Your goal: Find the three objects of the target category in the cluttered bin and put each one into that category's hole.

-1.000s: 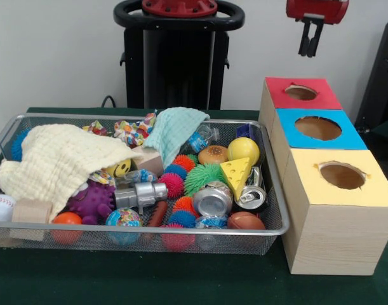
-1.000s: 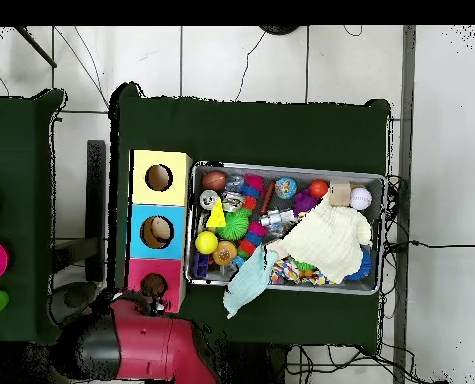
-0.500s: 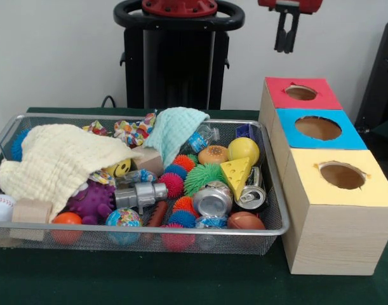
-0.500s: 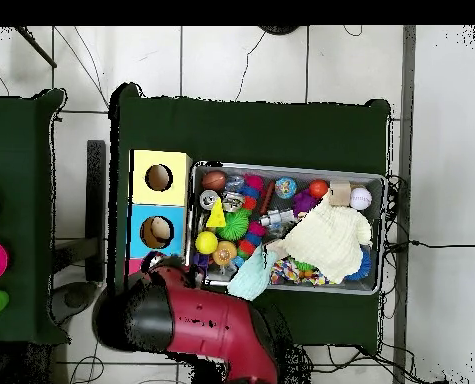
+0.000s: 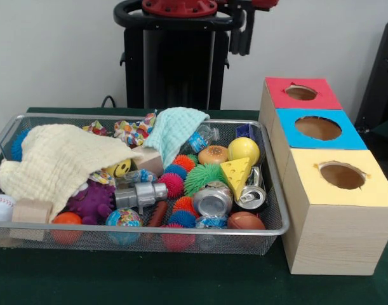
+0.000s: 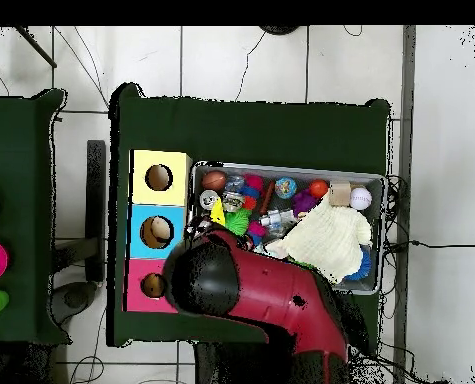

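A cream cloth (image 5: 57,162) drapes over toys in the wire bin (image 5: 273,210); the gripper (image 5: 243,32), high above, shows no readable finger state.

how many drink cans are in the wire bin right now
2: a crushed can lies near the bin's front right, and another can touches its right side. More may hide under the cloths.

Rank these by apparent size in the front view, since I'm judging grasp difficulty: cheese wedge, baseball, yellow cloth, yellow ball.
1. yellow cloth, by far the largest
2. cheese wedge
3. yellow ball

The baseball is partly cut off at the edge, so its rank is unsure.
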### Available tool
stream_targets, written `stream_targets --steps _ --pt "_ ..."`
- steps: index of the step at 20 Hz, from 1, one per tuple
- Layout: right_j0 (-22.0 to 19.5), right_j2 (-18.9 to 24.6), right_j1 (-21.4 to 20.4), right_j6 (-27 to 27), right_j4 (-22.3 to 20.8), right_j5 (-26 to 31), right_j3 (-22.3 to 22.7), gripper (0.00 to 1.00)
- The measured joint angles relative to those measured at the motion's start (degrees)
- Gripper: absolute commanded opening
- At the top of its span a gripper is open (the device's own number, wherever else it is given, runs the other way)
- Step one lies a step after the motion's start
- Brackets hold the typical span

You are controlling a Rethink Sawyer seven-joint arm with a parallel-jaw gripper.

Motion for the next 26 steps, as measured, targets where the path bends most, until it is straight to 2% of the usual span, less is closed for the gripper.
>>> stream_targets --steps 13,17,23,24,26 --pt "-19.6 11.0 2.2 -3.2 -7.7 2.4 -5.8 0.00" --pt "-24.6 14.2 4.0 -5.1 -10.6 2.4 -6.9 0.00" --pt "-29.4 18.0 6.2 -6.6 -13.4 2.5 -7.8 0.00" --pt "-30.3 18.7 6.7 -6.8 -13.9 2.5 -8.0 1.00" --pt "-31.7 20.3 7.1 -6.8 -14.9 2.5 -8.0 1.00"
